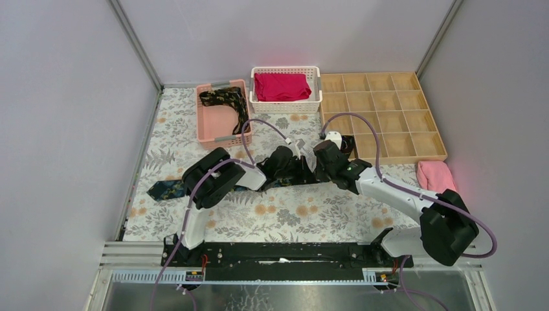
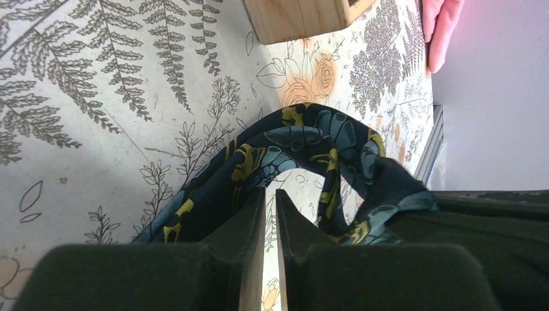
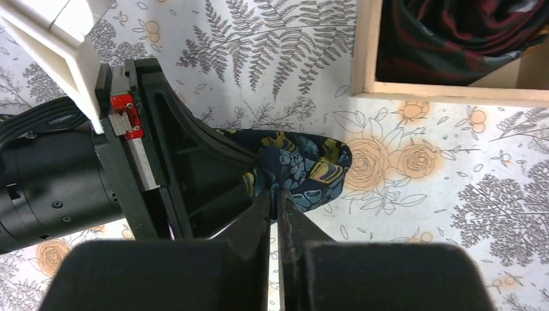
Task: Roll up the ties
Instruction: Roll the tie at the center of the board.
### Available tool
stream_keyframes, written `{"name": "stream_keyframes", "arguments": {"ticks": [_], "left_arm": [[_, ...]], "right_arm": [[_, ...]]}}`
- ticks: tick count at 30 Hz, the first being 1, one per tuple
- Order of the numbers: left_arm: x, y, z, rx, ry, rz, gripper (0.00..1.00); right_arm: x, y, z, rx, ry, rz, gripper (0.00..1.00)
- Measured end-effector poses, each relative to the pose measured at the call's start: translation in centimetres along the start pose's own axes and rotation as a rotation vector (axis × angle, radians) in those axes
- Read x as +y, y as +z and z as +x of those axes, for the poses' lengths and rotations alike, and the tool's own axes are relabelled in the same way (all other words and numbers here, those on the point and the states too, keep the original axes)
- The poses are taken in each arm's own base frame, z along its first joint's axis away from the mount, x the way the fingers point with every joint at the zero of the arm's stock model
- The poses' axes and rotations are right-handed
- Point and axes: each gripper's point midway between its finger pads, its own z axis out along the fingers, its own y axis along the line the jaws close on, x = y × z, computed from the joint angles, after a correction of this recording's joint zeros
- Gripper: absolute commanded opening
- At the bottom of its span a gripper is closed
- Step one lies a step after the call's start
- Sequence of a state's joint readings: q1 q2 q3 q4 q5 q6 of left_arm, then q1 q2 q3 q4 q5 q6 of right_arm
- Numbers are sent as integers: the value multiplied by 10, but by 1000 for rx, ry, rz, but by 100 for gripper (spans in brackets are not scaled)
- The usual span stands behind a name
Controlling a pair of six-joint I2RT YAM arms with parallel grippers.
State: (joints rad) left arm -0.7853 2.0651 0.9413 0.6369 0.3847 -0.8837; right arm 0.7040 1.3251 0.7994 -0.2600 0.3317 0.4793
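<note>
Glossy dark tie (image 2: 311, 129), teal-gold floral, curls into a soft loop at centre frame on the fern-printed worktop (image 2: 97, 129). Right hand (image 3: 274, 191) pinches its fold. Left hand (image 2: 270, 192) is pressed nearly together against the loop; grip unclear.

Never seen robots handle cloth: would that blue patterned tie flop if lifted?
Probably floppy: the tie curves in a soft loop where the right gripper pinches it. Likely light, being thin fabric. Released, the loop may unroll.

Left gripper (image 2: 268, 194) reaching right, right gripper (image 3: 275, 191) reaching left, tips meeting; jaws pinched
</note>
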Motion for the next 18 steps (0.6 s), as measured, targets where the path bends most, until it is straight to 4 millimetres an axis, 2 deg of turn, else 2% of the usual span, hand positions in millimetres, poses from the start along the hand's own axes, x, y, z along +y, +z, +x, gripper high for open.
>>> {"name": "stream_keyframes", "arguments": {"ticks": [5, 7, 11, 14, 16, 18], "left_arm": [[-11, -14, -7, -7, 19, -20, 15], [-24, -30, -15, -31, 38, -34, 15], [-61, -70, -48, -143, 106, -51, 15], [-83, -97, -65, -219, 153, -46, 15], [-86, -107, -68, -242, 170, -55, 15], [-79, -112, -64, -244, 175, -79, 15]], "right_arm": [[5, 6, 6, 26, -3, -20, 0], [6, 10, 11, 43, -8, -20, 0], [10, 13, 12, 51, -8, -36, 0], [12, 15, 14, 57, -8, -45, 0], [13, 16, 15, 64, -10, -46, 0], [13, 17, 16, 68, -10, -46, 0]]}}
